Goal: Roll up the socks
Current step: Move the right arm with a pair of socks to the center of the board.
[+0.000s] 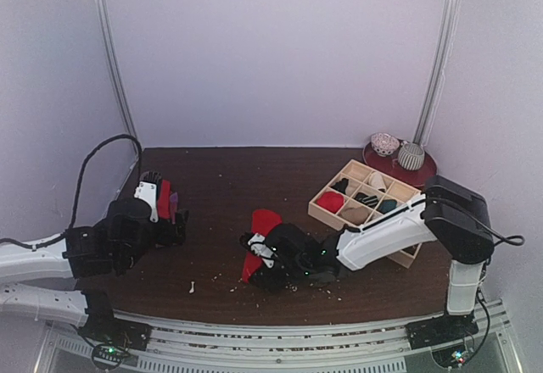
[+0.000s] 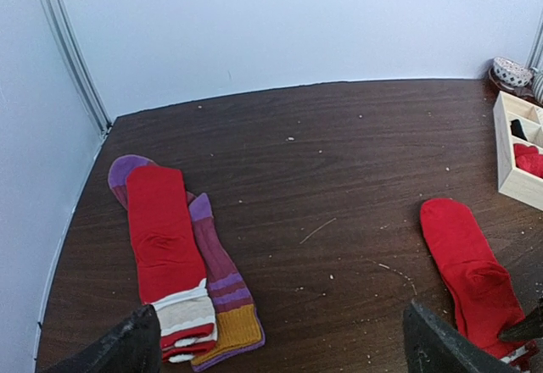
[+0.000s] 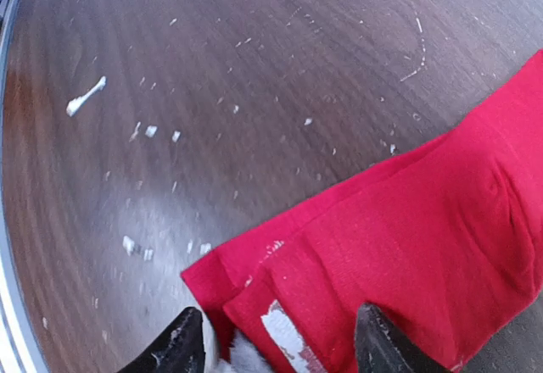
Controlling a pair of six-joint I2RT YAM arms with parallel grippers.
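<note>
A plain red sock (image 1: 261,239) lies flat at mid-table, also seen in the left wrist view (image 2: 471,267) and the right wrist view (image 3: 424,237). My right gripper (image 1: 260,268) (image 3: 280,352) is open and low over its cuff end, one finger on each side of the folded cuff, where a white lining shows. At the far left a red sock with a cream cuff (image 2: 161,237) lies on a red, purple and orange sock (image 2: 219,284); this pile (image 1: 164,199) is just ahead of my left gripper (image 1: 172,223) (image 2: 284,352), which is wide open and holds nothing.
A pale wooden grid tray (image 1: 327,208) (image 2: 509,165) with rolled socks stands at the right. Behind it a red plate (image 1: 424,174) carries two small bowls (image 1: 386,144). White crumbs dot the dark wooden table (image 1: 221,178). Walls close in at back and sides.
</note>
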